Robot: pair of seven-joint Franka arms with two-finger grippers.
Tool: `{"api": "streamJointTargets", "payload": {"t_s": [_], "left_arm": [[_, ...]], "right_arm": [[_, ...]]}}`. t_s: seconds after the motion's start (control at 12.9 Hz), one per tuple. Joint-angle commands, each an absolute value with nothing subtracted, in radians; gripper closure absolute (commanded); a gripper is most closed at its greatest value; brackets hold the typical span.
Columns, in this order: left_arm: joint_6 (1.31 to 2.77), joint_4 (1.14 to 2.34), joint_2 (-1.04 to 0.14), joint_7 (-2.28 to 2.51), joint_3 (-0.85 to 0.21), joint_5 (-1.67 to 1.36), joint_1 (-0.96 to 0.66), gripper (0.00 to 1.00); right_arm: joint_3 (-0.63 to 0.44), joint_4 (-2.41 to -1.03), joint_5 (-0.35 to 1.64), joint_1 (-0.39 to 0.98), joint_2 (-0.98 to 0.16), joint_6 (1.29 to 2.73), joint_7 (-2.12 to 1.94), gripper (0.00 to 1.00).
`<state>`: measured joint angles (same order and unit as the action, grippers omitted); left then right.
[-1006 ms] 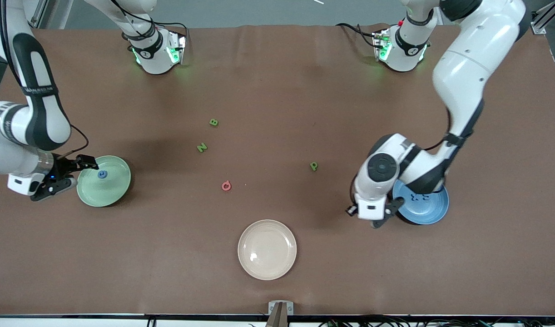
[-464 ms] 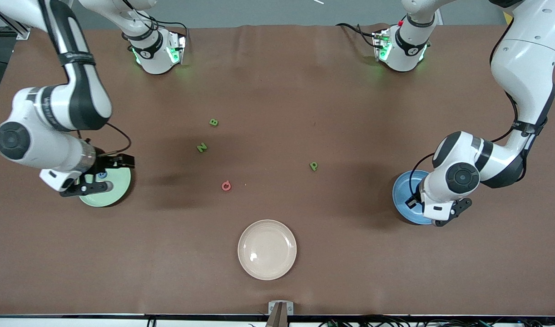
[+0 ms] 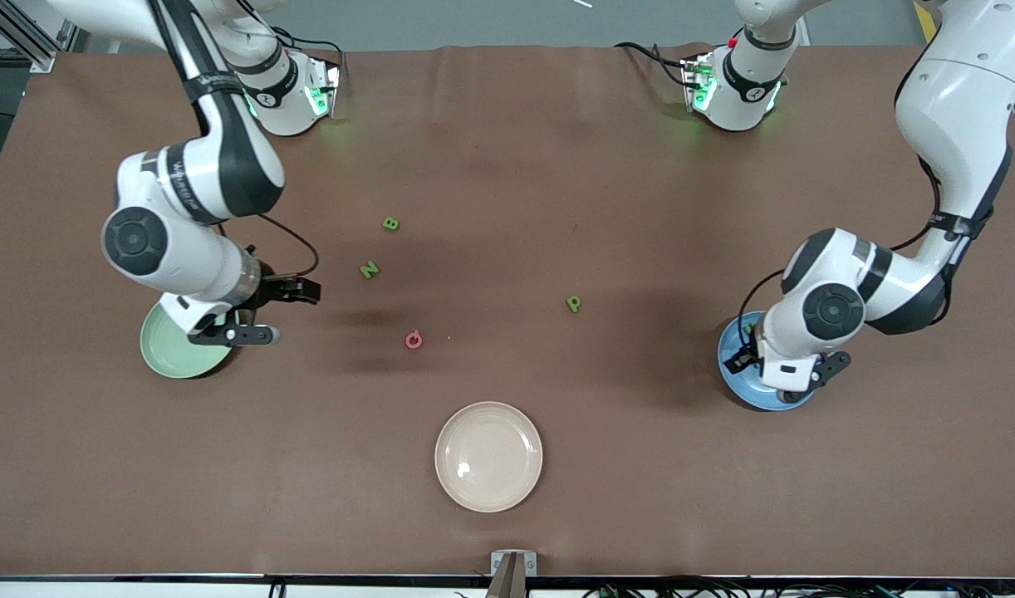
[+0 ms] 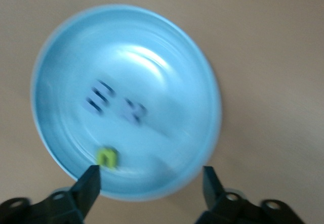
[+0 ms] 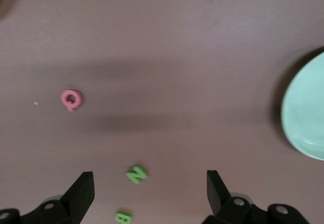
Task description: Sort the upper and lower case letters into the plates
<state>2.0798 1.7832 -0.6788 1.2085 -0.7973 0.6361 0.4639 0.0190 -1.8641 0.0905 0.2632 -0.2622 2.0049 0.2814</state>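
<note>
The blue plate lies at the left arm's end of the table. In the left wrist view the blue plate holds two blue letters and a green letter. My left gripper hangs open and empty over it, and also shows in the left wrist view. The mint green plate is partly hidden under the right arm. My right gripper is open and empty over bare table beside that plate. On the table lie a green B, a green N, a green P and a red-pink Q.
A cream-beige plate lies nearest the front camera at mid-table. The right wrist view shows the right gripper, the Q, the N, the B and the mint plate's rim.
My right gripper has moved off the mint plate toward the table's middle, and the arm now hides that plate's blue letter. My left gripper has swung over the blue plate.
</note>
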Motion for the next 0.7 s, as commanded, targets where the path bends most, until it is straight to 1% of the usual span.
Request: {"api": "streamJointTargets", "payload": {"t_s": [0.0, 0.31, 0.39, 0.62], "left_arm": [[2.080, 1.816, -0.663, 1.351, -0.845, 0.637, 0.395, 0.00], [2.135, 1.819, -0.693, 1.616, -0.842, 0.640, 0.214, 0.03], [2.147, 1.822, -0.704, 1.630, -0.842, 0.641, 0.187, 0.06], [2.253, 1.853, -0.733, 1.675, -0.838, 0.655, 0.129, 0.14]], "right_arm": [[0.009, -1.898, 0.113, 0.339, -0.310, 2.118, 0.400, 0.02], [0.009, -1.898, 0.155, 0.442, -0.435, 2.294, 0.523, 0.00], [0.008, -1.898, 0.155, 0.466, -0.461, 2.334, 0.546, 0.00], [0.008, -1.896, 0.155, 0.517, -0.527, 2.449, 0.601, 0.00]]}}
